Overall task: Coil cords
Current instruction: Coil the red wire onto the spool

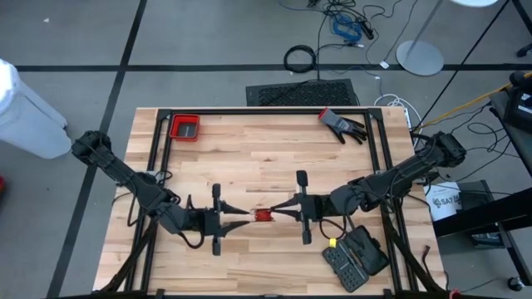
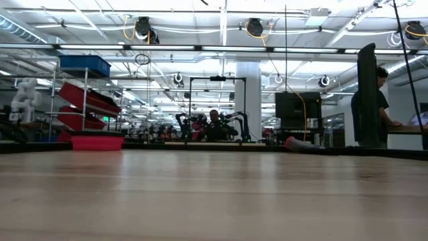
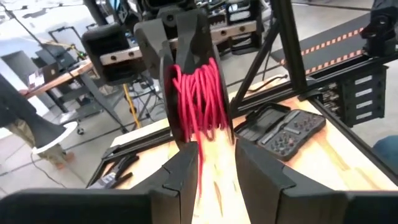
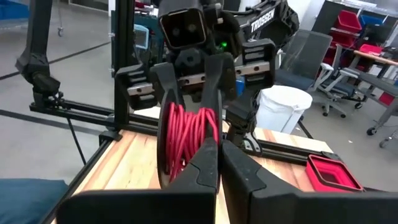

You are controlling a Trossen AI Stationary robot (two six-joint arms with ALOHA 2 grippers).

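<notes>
Red cord (image 1: 263, 216) shows in the high view only as a small bright bundle at mid-table, between the two grippers that meet tip to tip. The wrist views reveal more: it is a coil of many loops wound upright. In the left wrist view the coil (image 3: 198, 102) hangs in the right gripper's closed fingers, while the left gripper (image 3: 216, 163) stands partly open just before it, its fingers apart and not clamping the loops. The right wrist view shows the right gripper (image 4: 219, 163) pinched shut on the right-hand rim of the coil's black reel, with the left gripper facing it from the far side. The low view shows neither the arms nor the cord.

The wooden table (image 1: 249, 166) also carries a red bin (image 1: 184, 127) at its far left corner, a black glove (image 1: 342, 124) at its far right and a black tool case (image 1: 356, 258) near the right arm. Beyond the table lie shelving and workbenches, and a person (image 2: 380, 100) stands at a desk.
</notes>
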